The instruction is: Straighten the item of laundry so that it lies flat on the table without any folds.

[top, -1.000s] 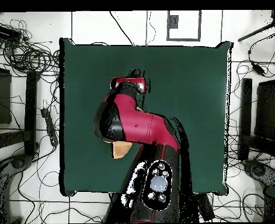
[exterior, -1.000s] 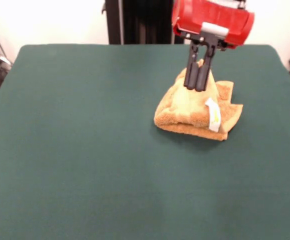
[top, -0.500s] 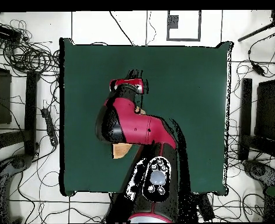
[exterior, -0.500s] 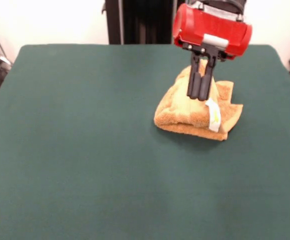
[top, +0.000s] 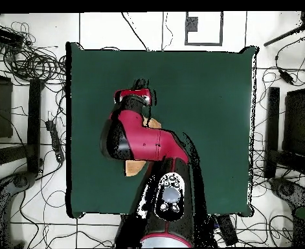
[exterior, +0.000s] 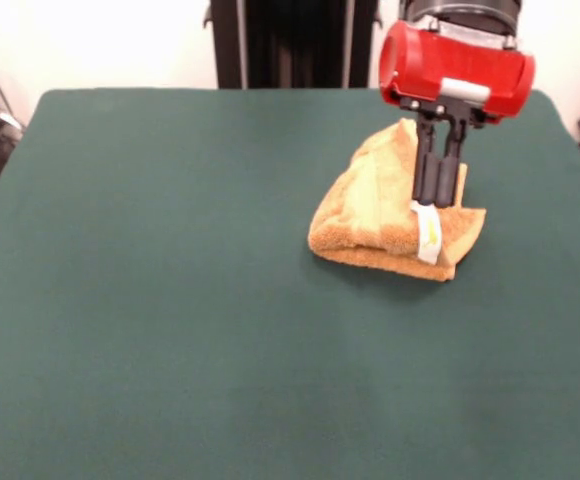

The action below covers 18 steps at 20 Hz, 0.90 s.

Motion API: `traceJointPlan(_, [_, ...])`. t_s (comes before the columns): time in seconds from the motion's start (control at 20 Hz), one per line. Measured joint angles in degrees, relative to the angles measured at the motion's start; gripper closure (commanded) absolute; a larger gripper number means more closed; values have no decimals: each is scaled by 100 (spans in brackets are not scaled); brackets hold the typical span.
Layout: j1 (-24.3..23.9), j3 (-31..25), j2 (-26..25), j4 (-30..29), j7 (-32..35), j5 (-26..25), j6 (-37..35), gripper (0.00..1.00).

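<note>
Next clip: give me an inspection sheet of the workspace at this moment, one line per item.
Surface: table, dark green cloth, bare apart from the towel.
Job's things: towel, orange-tan, bunched and folded, one part raised in a peak; white-yellow tag at its front. Not flat.
Clutter: nothing seen on the table.
Hand: hand, fingers close together, in the air in front of the towel; a grip cannot be confirmed.
Cables: many loose cables on the floor around the table.
Surroundings: dark stands beside the table.
</note>
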<state>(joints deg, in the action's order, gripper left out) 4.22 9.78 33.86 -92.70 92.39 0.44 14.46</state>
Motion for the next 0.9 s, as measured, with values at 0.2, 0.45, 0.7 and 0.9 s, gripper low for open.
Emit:
traceJointPlan(0.2, [54, -1, -1, -2, 0, 56, 0, 100])
traceJointPlan(0.45, [60, -2, -1, -2, 0, 98, 0, 100])
traceJointPlan(0.7, [70, -2, -5, -2, 0, 130, 0, 100])
traceJointPlan(0.9, [77, -2, -5, -2, 0, 132, 0, 100])
